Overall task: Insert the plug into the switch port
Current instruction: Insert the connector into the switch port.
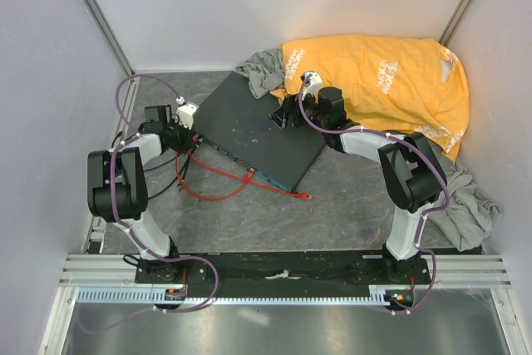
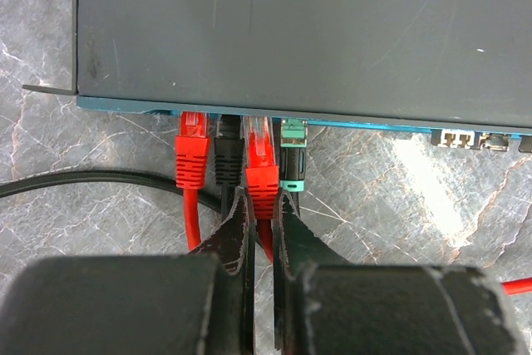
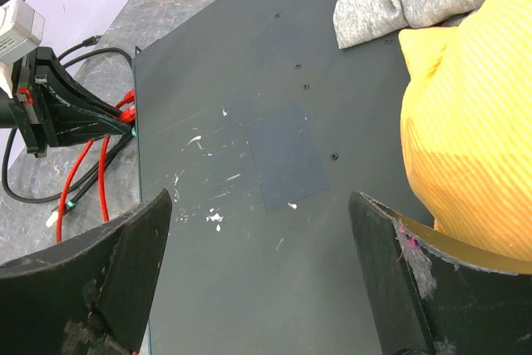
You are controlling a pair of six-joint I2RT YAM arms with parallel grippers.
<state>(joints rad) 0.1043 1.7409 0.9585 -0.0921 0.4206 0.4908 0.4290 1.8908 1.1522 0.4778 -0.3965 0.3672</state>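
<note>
We counted five cable connectors along the flat dark grey box's [image 2: 291,31] blue-green front edge [image 2: 374,125], facing the table's front, turned a little left: three red, one black, one green-black. The left gripper [image 2: 262,207] pinched the middle small red plug [image 2: 259,155]. Its long axis lay square to that edge, tip pointing into the switch port [image 2: 258,120]. The right gripper [image 3: 259,201] hung spread wide above the box.

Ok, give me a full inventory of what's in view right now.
switch: one, dark grey, table centre
plug: one, red, at the switch's front edge
other plugs: four, two red, black, green-black, same edge
red cables: at least two, on the table
black cables: several, left and in front of plugs
shirt: one, orange, back right
cloths: two, grey, behind switch, far right
left arm: jaws shut on the plug
right arm: jaws open over the switch
</note>
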